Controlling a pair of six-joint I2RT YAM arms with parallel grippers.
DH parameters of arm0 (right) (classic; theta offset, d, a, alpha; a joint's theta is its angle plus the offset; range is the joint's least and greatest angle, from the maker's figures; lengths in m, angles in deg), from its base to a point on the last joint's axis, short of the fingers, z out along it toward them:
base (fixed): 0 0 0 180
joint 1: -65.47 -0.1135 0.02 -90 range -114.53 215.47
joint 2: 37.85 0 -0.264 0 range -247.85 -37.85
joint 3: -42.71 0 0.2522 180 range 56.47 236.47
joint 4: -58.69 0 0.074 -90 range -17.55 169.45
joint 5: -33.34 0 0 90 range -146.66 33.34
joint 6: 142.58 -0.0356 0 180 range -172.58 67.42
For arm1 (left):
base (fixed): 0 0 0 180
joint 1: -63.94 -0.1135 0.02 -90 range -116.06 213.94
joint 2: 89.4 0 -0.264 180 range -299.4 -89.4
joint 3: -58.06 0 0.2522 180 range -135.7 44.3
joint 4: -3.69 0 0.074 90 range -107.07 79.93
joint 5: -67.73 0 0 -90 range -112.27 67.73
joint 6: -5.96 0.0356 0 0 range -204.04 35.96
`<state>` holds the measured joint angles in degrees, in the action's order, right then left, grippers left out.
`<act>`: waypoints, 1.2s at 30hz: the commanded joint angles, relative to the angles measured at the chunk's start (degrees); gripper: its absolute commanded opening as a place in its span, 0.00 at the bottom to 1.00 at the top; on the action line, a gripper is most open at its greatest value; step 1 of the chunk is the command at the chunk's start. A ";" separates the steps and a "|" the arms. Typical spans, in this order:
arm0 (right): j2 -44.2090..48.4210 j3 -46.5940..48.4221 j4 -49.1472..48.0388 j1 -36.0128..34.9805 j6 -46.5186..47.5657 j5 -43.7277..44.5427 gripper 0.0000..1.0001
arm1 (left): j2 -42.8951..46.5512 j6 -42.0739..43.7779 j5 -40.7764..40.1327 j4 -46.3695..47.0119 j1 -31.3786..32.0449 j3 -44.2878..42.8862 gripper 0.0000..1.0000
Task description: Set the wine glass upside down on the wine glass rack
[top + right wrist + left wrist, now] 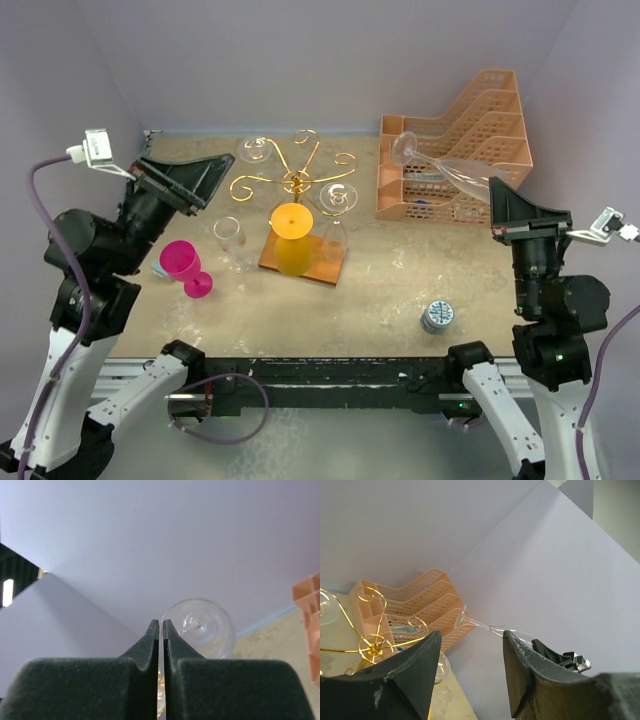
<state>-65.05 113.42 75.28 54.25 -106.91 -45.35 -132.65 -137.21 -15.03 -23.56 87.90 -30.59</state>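
The arm bases are cut off by the near edge of the top view.

Near right on the table sits a small round blue-and-white object; its type cannot be made out.

Near left, a magenta goblet rests on the table beside the left arm. Something pale shows partly under it and cannot be identified.

The left hand hangs above the left side of the table with its fingers spread apart and nothing between them. Its wrist view confirms the wide gap.

The right hand is raised at the right with its fingers pinched nearly together on the wine glass. The glass is held in the air, tilted, foot toward the far left, in front of the peach lattice tray stack. It is well apart from the wine glass rack. The exact contact point is hidden behind the fingers. In the right wrist view only a round clear outline shows.

At centre, the rack's wooden base carries a yellow goblet, foot up. Whether it hangs or stands cannot be told. A clear glass just to its right is faint. Another clear glass stands left of the base.

Farther back, a clear glass shape sits at a far-left scroll, hard to resolve.
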 commanded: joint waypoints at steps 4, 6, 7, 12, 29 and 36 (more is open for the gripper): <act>2.53 -0.90 -11.89 -0.03 -12.00 -4.99 0.00 | -7.23 -15.62 3.99 17.44 -0.12 1.32 0.50; 3.58 -2.06 -13.47 -0.03 -14.49 -6.29 0.00 | -9.02 -20.34 4.77 22.48 -0.10 2.72 0.50; 3.97 -2.74 -14.40 -0.03 -15.71 -6.95 0.00 | -9.59 -22.38 4.64 24.54 -0.04 3.30 0.50; 4.68 -4.65 -19.03 -0.03 -19.72 -9.99 0.00 | -10.98 -24.94 -0.73 27.54 1.40 3.31 0.50; -0.83 -3.25 -22.17 -0.03 -20.94 -8.23 0.00 | -27.09 -14.68 -28.24 36.65 38.62 1.20 0.50; -0.54 -3.90 -23.10 -0.03 -21.43 -9.03 0.00 | -34.61 -10.81 -43.93 33.72 45.98 -6.30 0.51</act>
<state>-66.08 108.48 58.30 54.25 -126.84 -53.35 -164.86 -151.00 -47.64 7.41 132.23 -31.18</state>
